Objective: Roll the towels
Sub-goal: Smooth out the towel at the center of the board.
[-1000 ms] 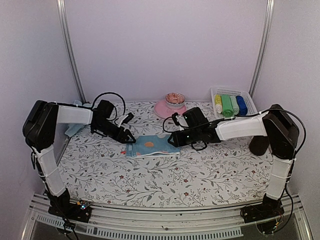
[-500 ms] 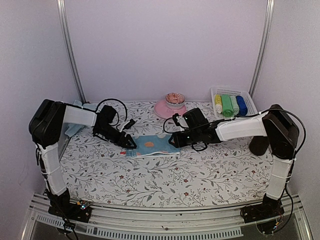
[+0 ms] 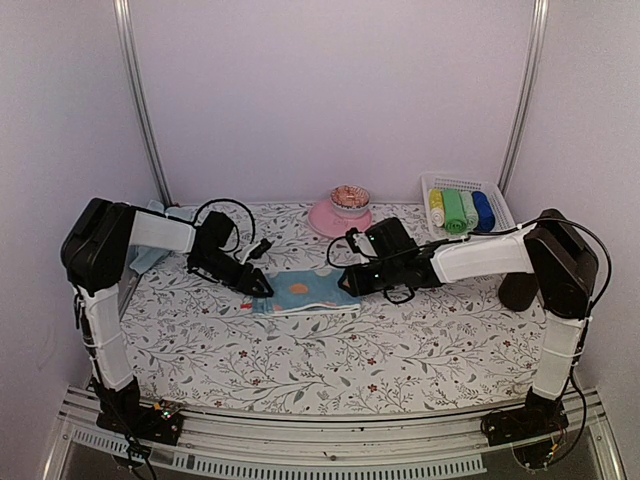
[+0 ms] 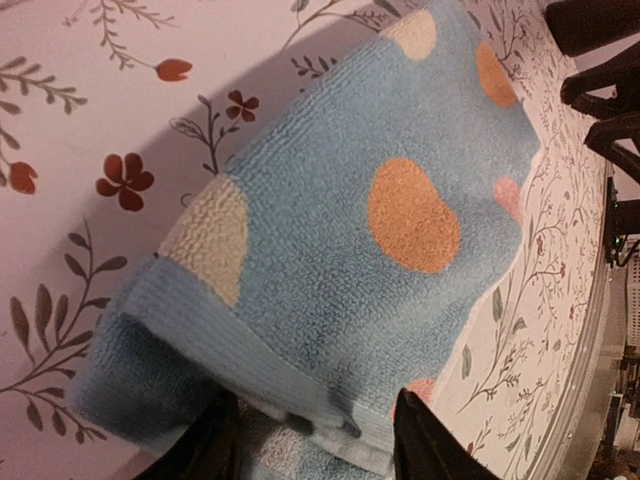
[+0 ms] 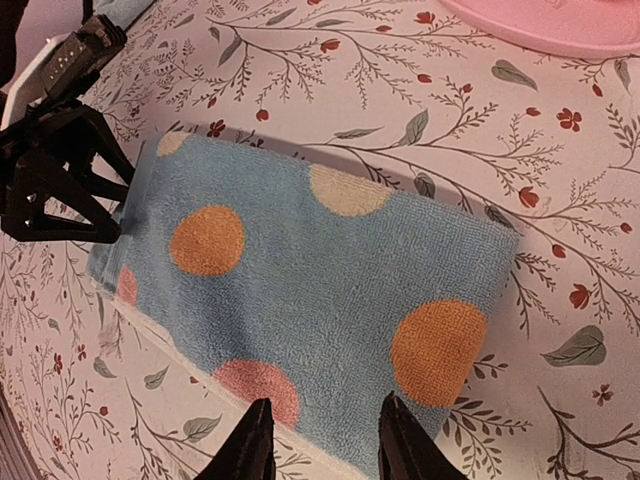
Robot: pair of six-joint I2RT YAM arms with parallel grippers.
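One pale blue towel (image 3: 305, 292) with orange, pink and cream dots lies folded in the middle of the table. My left gripper (image 3: 262, 288) is at its left end. In the left wrist view the jaws (image 4: 315, 445) stand apart on either side of the towel's hemmed end (image 4: 340, 230), which is slightly bunched and lifted. My right gripper (image 3: 345, 283) is at the right end, its jaws (image 5: 325, 440) open over the flat towel (image 5: 310, 270) near its front edge. More pale blue towels (image 3: 147, 258) lie at the back left, partly hidden behind the left arm.
A pink plate (image 3: 322, 218) carrying a small bowl (image 3: 350, 196) stands behind the towel; its rim (image 5: 560, 20) shows in the right wrist view. A white basket (image 3: 500, 205) at the back right holds several rolled cloths. The floral tablecloth (image 3: 330, 360) covers the table.
My left gripper has come down onto the towel's left end and its jaws have narrowed. The right arm has stayed still.
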